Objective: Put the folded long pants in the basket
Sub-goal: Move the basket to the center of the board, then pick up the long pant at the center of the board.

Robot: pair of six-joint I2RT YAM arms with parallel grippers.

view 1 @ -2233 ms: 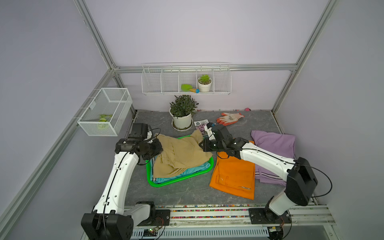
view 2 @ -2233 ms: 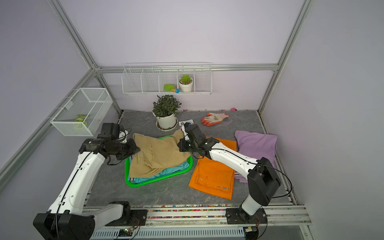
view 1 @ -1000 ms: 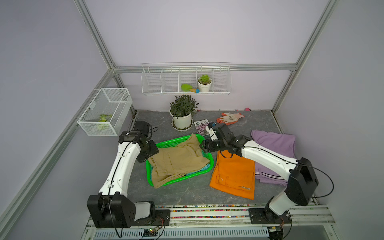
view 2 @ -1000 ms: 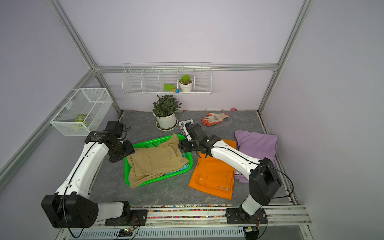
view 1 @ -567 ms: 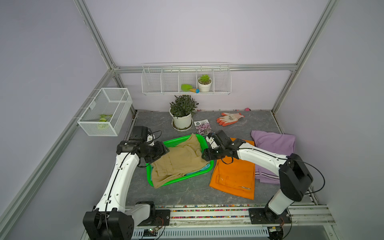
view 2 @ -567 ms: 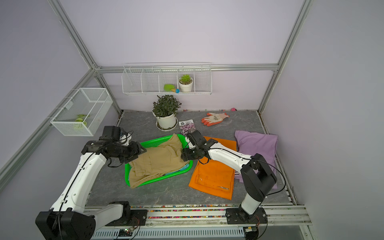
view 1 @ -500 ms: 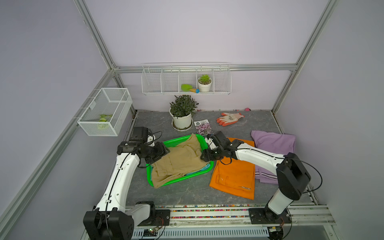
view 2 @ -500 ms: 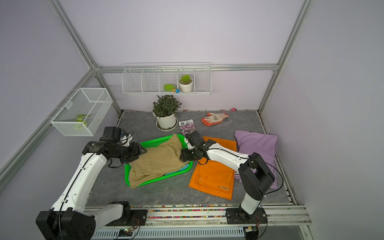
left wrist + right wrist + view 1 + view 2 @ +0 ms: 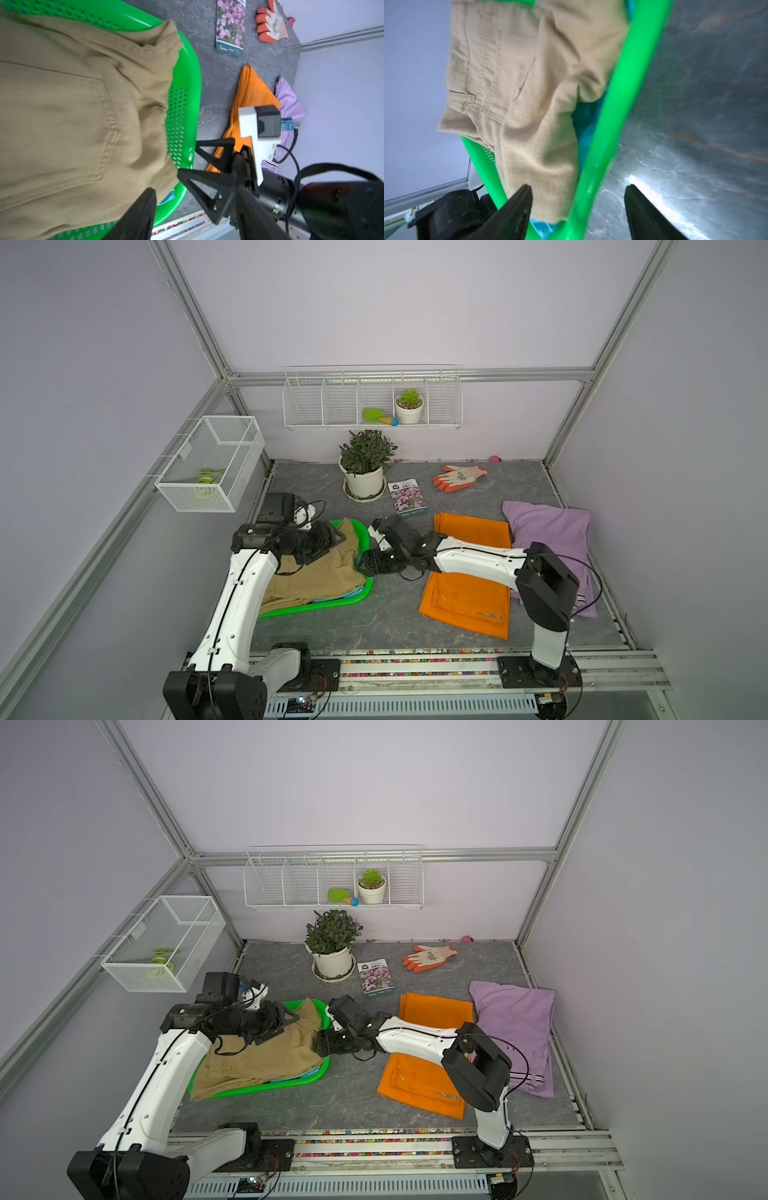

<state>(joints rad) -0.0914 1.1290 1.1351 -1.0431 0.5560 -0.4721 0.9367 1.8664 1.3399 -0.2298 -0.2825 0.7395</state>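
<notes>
Two pairs in, two to go, by the look of it. The khaki pants (image 9: 324,572) lie on top in the green basket (image 9: 316,605), at the left of the table (image 9: 374,626), with a sliver of the teal pants (image 9: 332,598) showing under their near-right edge. The khaki cloth is soft and rumpled, with a stitched pocket and heavy seams. Its far corner is bunched against the rim and its near-left corner spills over the basket's edge.

The left gripper (image 9: 334,536) hovers over the right part of the khaki pair, claw spread and holding nothing. The right gripper (image 9: 577,187) sits at the basket's right side, jaws wide apart either side of the green rim and not pinching it.

This looks like tidying the khaki pair into place. To do it well, nudge the loose corners inward without hooking the rim, or the light basket will likely slide. The orange pants (image 9: 465,597) and lilac pants (image 9: 548,531) wait folded on the right.
</notes>
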